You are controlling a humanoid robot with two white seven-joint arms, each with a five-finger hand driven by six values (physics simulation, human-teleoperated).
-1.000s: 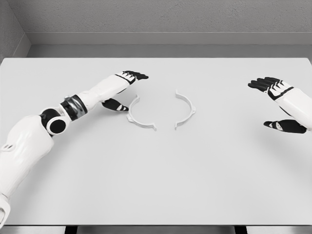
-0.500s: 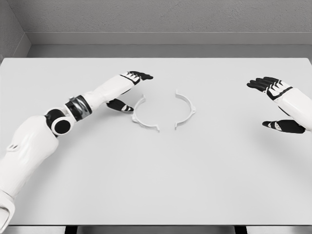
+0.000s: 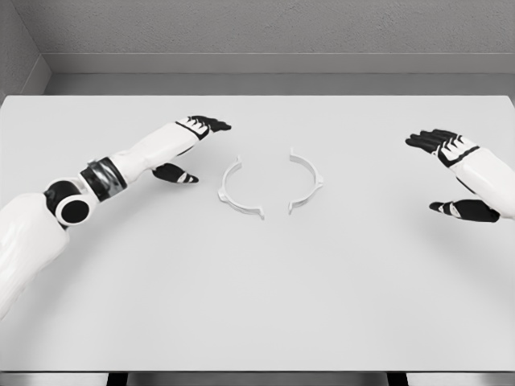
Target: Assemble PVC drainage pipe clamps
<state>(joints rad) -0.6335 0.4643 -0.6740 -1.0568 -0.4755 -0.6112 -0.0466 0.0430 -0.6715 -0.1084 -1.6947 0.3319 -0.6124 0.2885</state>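
Observation:
Two white half-ring clamp pieces lie on the white table point(image 3: 257, 289), curved sides facing outward with a gap between them. The left half point(image 3: 233, 191) sits just left of the middle, the right half point(image 3: 306, 180) just right of it. My left hand point(image 3: 187, 149) hovers a short way left of the left half, fingers spread, holding nothing and apart from the piece. My right hand point(image 3: 445, 173) is at the far right of the table, open and empty, well away from the right half.
The table's back edge is separated from a grey wall point(image 3: 257, 32) by a strip of floor. Nothing else lies on the table besides the two clamp halves.
The left half has been pushed to the right, toward the right half. My left hand has since drawn back to the left, away from it. The right hand has barely moved.

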